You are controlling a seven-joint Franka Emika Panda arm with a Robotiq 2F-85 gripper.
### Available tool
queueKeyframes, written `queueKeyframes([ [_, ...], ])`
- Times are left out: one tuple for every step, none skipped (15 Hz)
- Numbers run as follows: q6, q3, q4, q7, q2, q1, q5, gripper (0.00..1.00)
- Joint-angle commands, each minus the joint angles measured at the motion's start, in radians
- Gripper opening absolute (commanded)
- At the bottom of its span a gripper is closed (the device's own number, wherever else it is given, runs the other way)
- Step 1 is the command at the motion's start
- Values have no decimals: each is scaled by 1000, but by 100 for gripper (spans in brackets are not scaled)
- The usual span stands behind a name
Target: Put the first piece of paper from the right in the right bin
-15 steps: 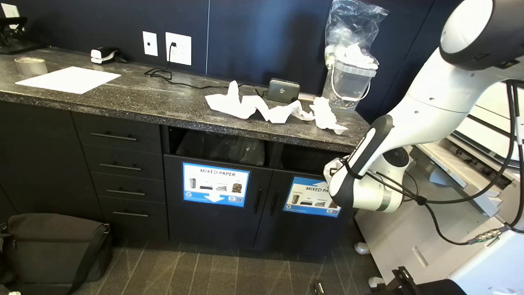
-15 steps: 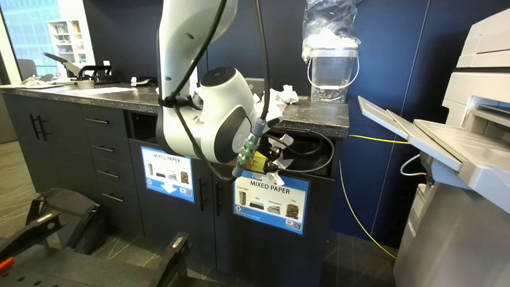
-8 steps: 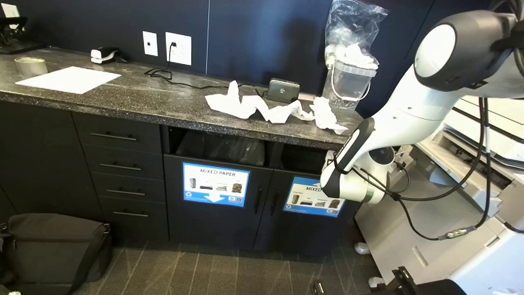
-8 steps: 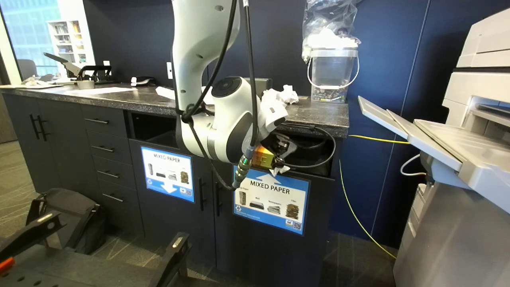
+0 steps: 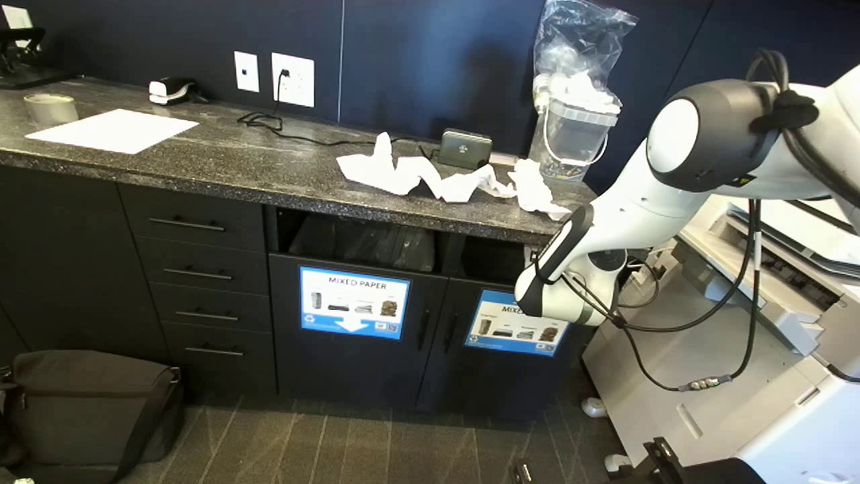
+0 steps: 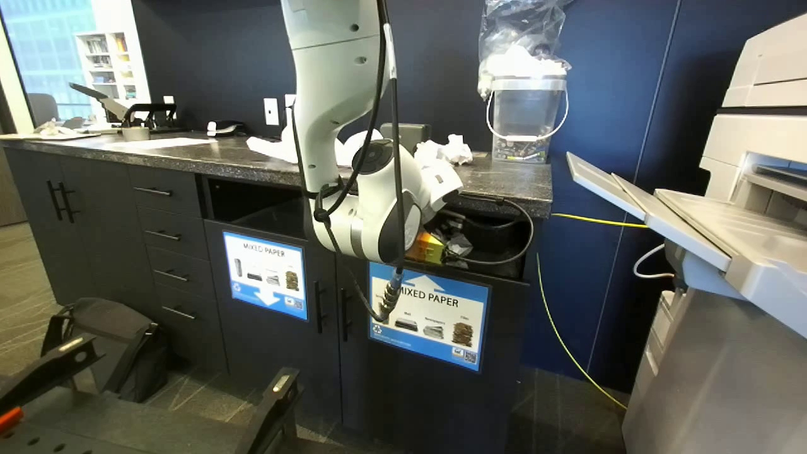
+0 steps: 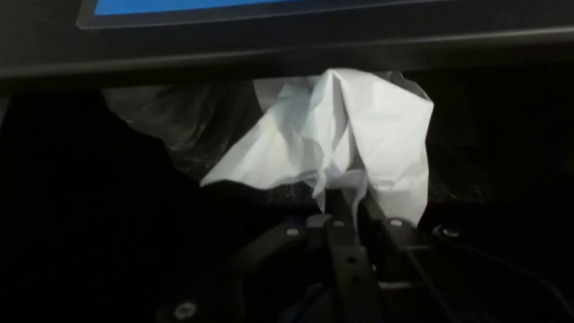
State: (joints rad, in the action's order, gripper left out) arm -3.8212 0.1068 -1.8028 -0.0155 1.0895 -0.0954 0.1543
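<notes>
Standing near the left of the table [image 5: 222, 154], a roll of tape [image 5: 51, 109] has a flat white sheet [image 5: 114, 131] just beside it. Farther right, under the table, the left bin [image 5: 356, 366] bears a MIXED PAPER sign [image 5: 355, 302]; above, creased white paper [image 5: 403, 178] lies on the table, followed by a crumpled wad [image 5: 532, 188] near the right end. In the wrist view, the gripper [image 7: 354, 202] has its jaws clenched on a crumpled piece of paper [image 7: 394, 134], held in the opening of the right bin [image 6: 422, 391]. Next come a clear bucket [image 5: 574, 138] on the table and, farthest right, a copier [image 6: 737, 353].
</notes>
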Motion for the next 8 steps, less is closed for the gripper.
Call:
queueKeyframes([
  [-9, 8, 132, -6, 83, 4, 38, 12],
  [-12, 6, 142, -6, 95, 4, 40, 12],
  [-7, 7, 160, -6, 109, 5, 47, 12],
  [-5, 7, 181, -6, 124, 6, 50, 12],
  [-3, 6, 200, -6, 135, 4, 51, 12],
  [-1, 5, 218, -7, 147, 3, 52, 12],
  [0, 5, 239, -7, 163, 3, 54, 12],
  [-1, 4, 253, -8, 171, 1, 54, 12],
])
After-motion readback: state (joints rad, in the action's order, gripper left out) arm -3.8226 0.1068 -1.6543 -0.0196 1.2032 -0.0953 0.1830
